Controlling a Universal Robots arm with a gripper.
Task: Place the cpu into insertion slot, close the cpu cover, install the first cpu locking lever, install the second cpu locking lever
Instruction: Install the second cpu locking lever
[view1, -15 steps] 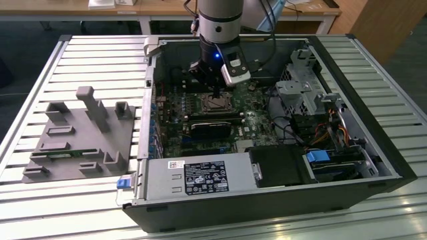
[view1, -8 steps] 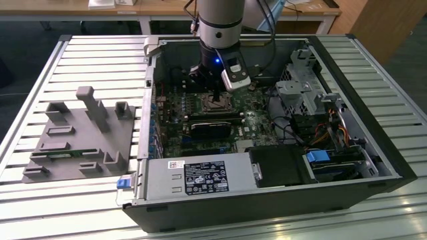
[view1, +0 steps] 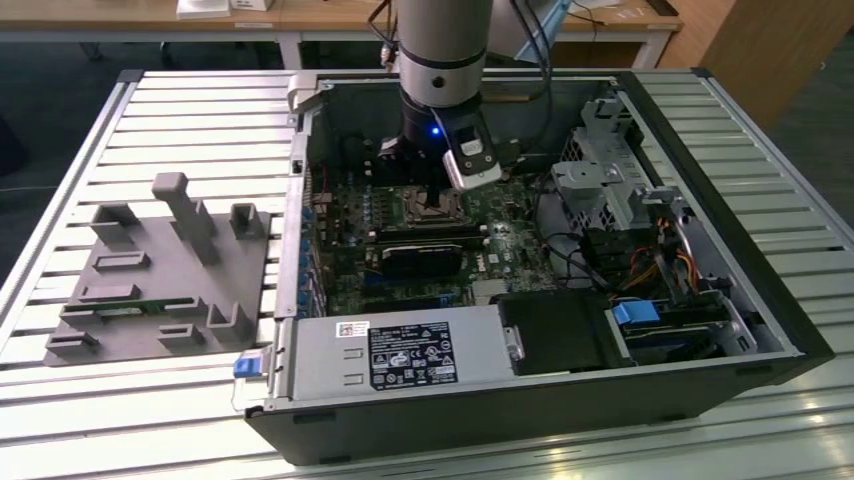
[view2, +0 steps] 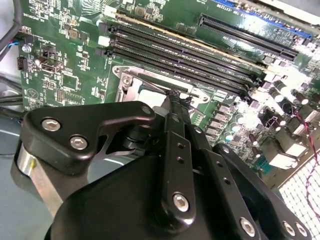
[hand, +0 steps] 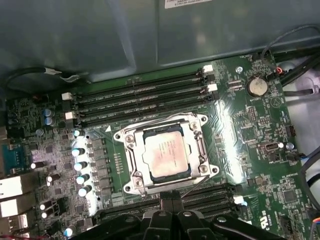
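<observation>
Slatted metal table under an open computer case, arm working over the motherboard.

Going left to right in the exterior view, we see a grey plastic fixture lying on the slats, then the case with its green motherboard, and on the exterior view's right a drive cage with bundled cables. Above the board, the gripper hangs just over the insertion slot. In the first wrist view the cpu sits in the slot, its dull silver top showing through the square window of the cpu cover, which lies flat around it. 4 memory slots run beside the socket. In both wrist views the gripper's black fingers look pressed together, pinching nothing, with their tip close by the socket's edge.
</observation>
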